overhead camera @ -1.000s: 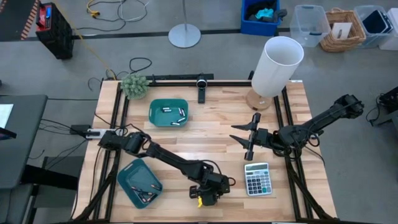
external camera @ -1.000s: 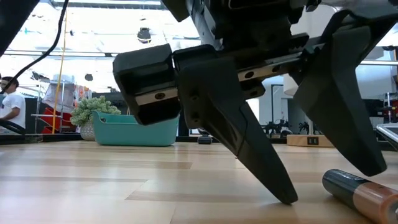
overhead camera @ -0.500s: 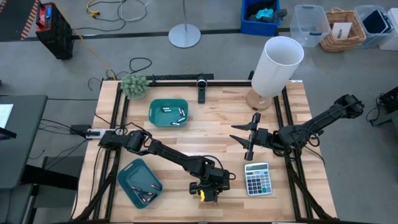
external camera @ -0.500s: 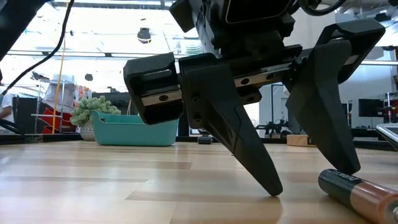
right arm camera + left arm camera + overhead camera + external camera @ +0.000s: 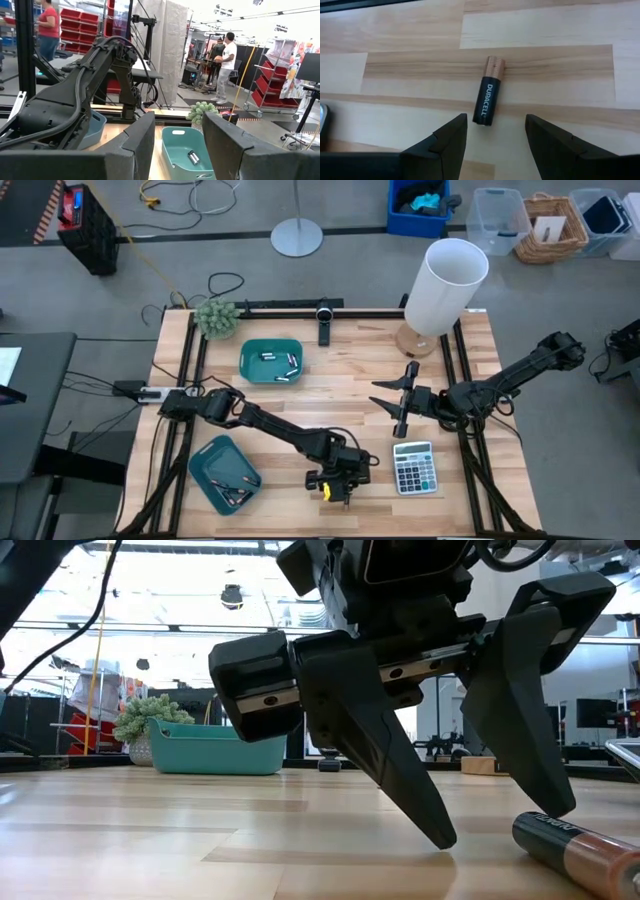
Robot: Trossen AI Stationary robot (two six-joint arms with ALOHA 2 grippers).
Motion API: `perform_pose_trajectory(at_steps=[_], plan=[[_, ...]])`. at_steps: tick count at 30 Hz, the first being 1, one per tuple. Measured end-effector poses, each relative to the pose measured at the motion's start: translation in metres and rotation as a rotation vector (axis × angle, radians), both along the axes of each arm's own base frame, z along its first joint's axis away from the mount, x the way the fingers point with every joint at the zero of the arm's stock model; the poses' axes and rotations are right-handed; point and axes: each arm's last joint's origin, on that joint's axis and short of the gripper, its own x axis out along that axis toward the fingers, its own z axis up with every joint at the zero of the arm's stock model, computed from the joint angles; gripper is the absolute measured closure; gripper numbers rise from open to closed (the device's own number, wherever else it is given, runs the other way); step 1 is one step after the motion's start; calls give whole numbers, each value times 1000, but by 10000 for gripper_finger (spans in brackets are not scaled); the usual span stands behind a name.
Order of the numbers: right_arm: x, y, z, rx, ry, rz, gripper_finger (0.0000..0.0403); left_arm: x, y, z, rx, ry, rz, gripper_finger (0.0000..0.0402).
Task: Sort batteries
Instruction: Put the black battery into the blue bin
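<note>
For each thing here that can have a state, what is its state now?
Left claw: open, low over the table, holding nothing.
Right claw: open, holding nothing.
Loose battery: lying flat on the wood.
Far tray: holds several batteries.
Near tray: holds batteries.

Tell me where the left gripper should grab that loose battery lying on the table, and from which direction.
Grip the battery around its black middle, coming straight down from above. It lies flat on the bare wood, so its round sides are free. The left gripper is open and the battery's black end points into the gap; the fingers would probably close across its width.
</note>
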Motion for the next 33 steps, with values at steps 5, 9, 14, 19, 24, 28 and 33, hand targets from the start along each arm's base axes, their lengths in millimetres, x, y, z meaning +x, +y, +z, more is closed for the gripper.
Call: perform_pose_trajectory(at_steps=[5,9,14,19,24,28,33], plan=[[0,0,0,16,-4,2,223,0,-3,0,48,-27,26,206],[0,0,0,24,-7,3,223,-2,-12,5,110,-60,46,197],[0,0,0,29,-9,3,223,-2,-21,24,194,-96,69,169],[0,0,0,29,-10,3,223,-1,-25,34,238,-107,78,145],[0,0,0,28,-9,3,223,-1,-28,36,257,-137,88,141],[0,0,0,24,-7,3,223,0,-31,37,263,-160,96,141],[0,0,0,20,-6,2,223,0,-36,41,280,-187,96,141]])
